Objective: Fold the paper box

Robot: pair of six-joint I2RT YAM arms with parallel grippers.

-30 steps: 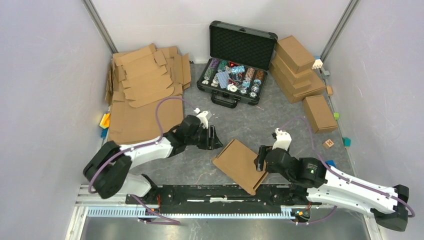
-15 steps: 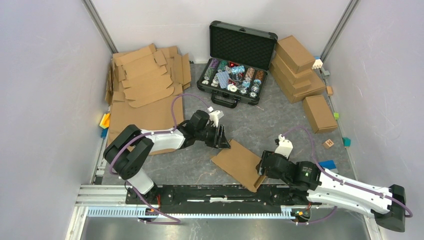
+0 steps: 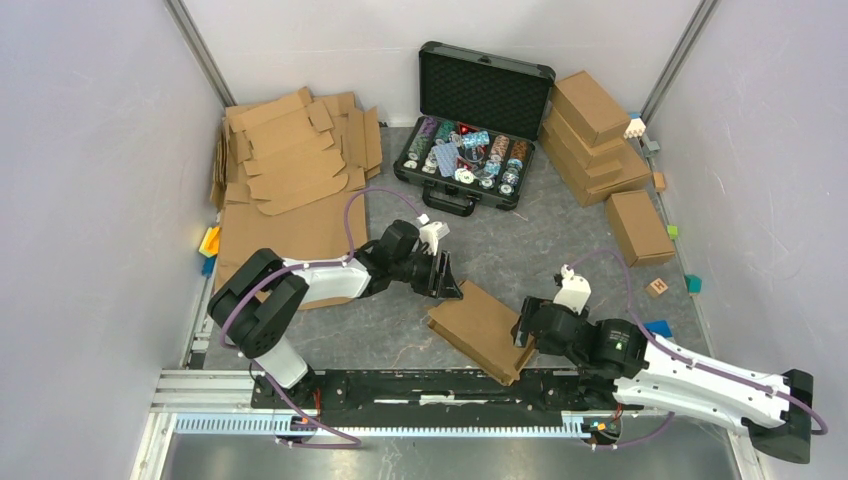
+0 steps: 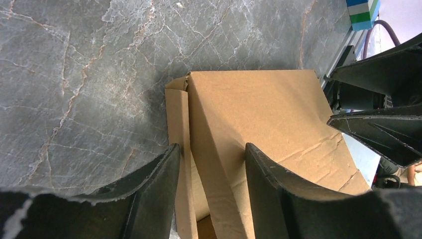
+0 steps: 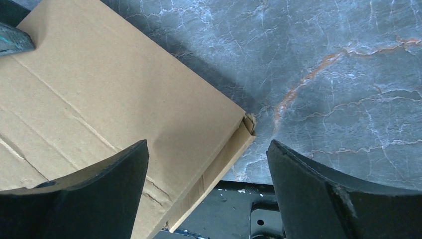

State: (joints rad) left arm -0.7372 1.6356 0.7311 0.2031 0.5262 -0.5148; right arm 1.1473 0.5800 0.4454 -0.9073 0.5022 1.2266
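Brown paper box (image 3: pixel 478 328) between left pincer (image 3: pixel 451 286) and right pincer (image 3: pixel 521 336)

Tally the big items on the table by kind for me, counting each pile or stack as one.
paper box: 1
pile of flat blanks: 1
stack of finished boxes: 1
loose finished box: 1
open black case: 1
Total: 5

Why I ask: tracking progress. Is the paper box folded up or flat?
Folded up: the paper box shows raised walls with its lid down; whether it's tucked, cannot tell.
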